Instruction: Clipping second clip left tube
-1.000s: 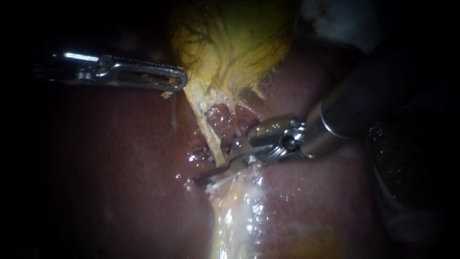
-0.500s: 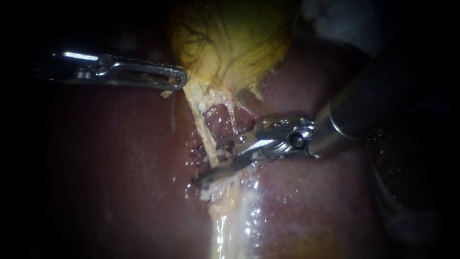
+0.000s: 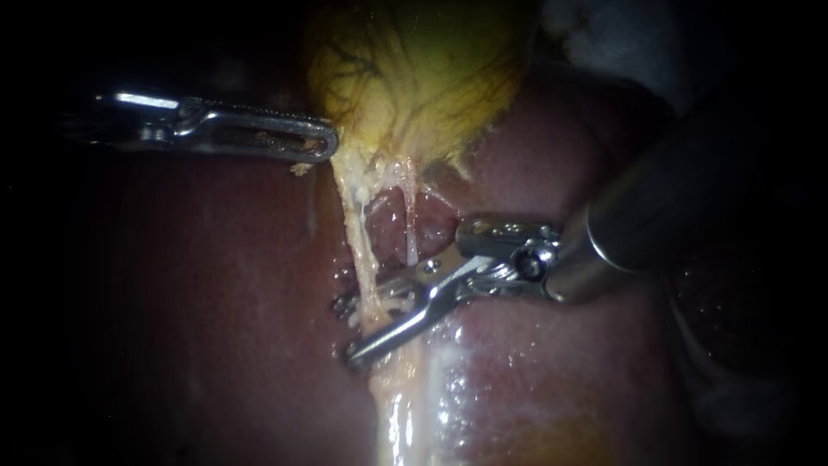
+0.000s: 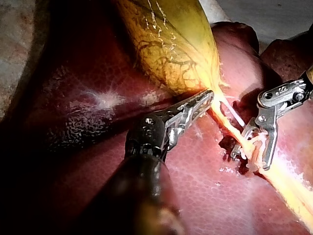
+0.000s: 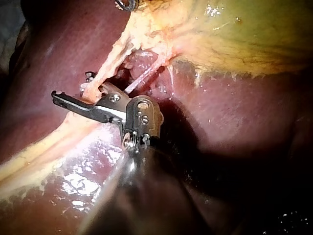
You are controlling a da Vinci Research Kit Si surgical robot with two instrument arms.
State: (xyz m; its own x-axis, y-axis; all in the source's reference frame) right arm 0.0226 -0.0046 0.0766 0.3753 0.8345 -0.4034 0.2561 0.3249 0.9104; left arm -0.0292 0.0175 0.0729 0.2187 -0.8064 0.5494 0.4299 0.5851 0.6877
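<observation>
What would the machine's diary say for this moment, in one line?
left instrument: shut on gallbladder neck | right instrument: jaws open, straddling left tube | step: jaws not yet closed on tube

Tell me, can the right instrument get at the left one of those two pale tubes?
Probably yes. The right instrument has its end effector, jaws open, around the left tube, and a pale clip also shows between them.

The left tube [image 3: 360,242], a pale taut strand, runs from the gallbladder [image 3: 414,78] down across the liver [image 3: 216,285].
</observation>
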